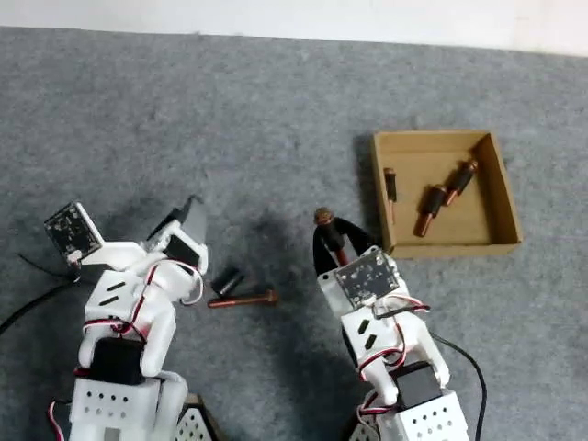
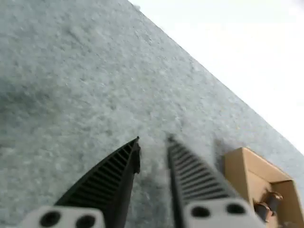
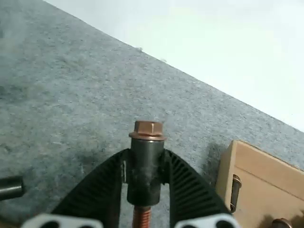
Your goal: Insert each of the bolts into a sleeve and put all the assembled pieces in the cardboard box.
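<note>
The right hand (image 1: 329, 231) is clamped on an assembled piece (image 3: 144, 164), gripped by its dark sleeve, with the coppery bolt head (image 3: 148, 129) standing proud above the fingers. It is held above the tabletop (image 1: 184, 110), just beside the near left corner of the cardboard box (image 1: 432, 136). The left hand (image 2: 153, 141) is seen slightly parted with nothing in it, over bare grey felt. Between the two arms a loose sleeve (image 1: 227, 280) and a loose bolt (image 1: 243, 299) are lying close together, not yet joined.

On handling, these are judged to be small metal parts: stiff, light, and smooth and round enough to roll or slip. The sleeve is best taken across its middle, as here, since a bolt merely slotted in could slide out if tipped head-down. The loose bolt would be better gripped on the shank near the head.

Two sleeved pieces (image 1: 429, 209) are made out in the box, plus a thin piece (image 1: 390, 188) by its left wall. Whether that one carries a sleeve cannot be told. The held bolt's lower shank is cut off at the right wrist view's edge, and its seating depth is hidden by the sleeve.
</note>
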Tool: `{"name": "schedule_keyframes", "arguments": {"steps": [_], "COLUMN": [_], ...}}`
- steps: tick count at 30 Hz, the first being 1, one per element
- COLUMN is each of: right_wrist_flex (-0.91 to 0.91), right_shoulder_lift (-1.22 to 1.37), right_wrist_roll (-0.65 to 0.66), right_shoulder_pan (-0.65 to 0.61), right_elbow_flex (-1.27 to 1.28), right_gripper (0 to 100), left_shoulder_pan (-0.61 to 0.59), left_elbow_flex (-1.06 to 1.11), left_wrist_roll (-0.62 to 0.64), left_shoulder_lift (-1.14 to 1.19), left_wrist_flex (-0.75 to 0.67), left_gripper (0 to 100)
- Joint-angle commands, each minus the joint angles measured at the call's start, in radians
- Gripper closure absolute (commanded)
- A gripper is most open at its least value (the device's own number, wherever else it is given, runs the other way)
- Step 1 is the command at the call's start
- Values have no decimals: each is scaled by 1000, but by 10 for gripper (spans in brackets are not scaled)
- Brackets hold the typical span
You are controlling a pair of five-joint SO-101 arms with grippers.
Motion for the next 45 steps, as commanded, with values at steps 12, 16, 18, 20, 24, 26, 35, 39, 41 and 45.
{"name": "schedule_keyframes", "arguments": {"steps": [12, 16, 18, 20, 24, 26, 35, 39, 41, 45], "right_wrist_flex": [-81, -137, -182, -205, -203, -202, -208, -255, -291, -354], "right_shoulder_lift": [-2, -1, -1, -1, 1, 1, 369, 725, 881, 1156], "right_wrist_roll": [-8, -6, -6, -6, -6, -6, -14, -161, -230, -298], "right_shoulder_pan": [209, 259, 286, 309, 328, 329, 338, 397, 438, 481], "right_elbow_flex": [143, 143, 143, 143, 105, 67, -203, -435, -535, -694], "right_gripper": [993, 993, 993, 993, 993, 993, 993, 993, 993, 993], "left_shoulder_pan": [-251, -249, -249, -249, -249, -249, -249, -249, -249, -249], "left_elbow_flex": [16, 10, -4, -27, -67, -74, -70, -51, -38, -36], "left_wrist_roll": [-454, -511, -546, -588, -660, -683, -721, -721, -721, -721], "left_shoulder_lift": [-12, -12, -13, -13, -13, -13, -13, -13, -13, -13], "left_wrist_flex": [-17, 68, 112, 170, 272, 302, 316, 310, 308, 308], "left_gripper": [995, 995, 995, 995, 995, 995, 995, 995, 995, 995]}}
